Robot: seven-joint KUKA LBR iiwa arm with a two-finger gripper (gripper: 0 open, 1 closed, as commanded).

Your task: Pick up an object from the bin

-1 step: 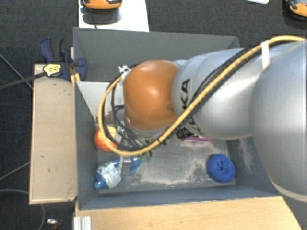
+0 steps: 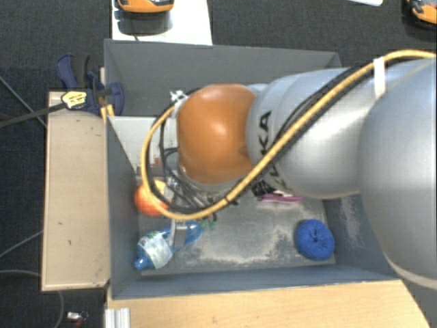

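The gripper (image 2: 179,191) shows as dark metal parts under the arm's wrist, low in the left part of the bin. Just to its left, touching or nearly touching it, lies an orange rounded thing (image 2: 145,202) with a bit of yellow above it. A crumpled clear-and-blue plastic bottle (image 2: 161,245) lies directly in front of the gripper, near the bin's front left corner. I cannot make out whether anything is held.
A fuzzy blue ball (image 2: 315,240) sits near the front right of the bin. A thin pink and purple thing (image 2: 280,197) pokes out from under the arm. The arm covers the middle and right of the bin.
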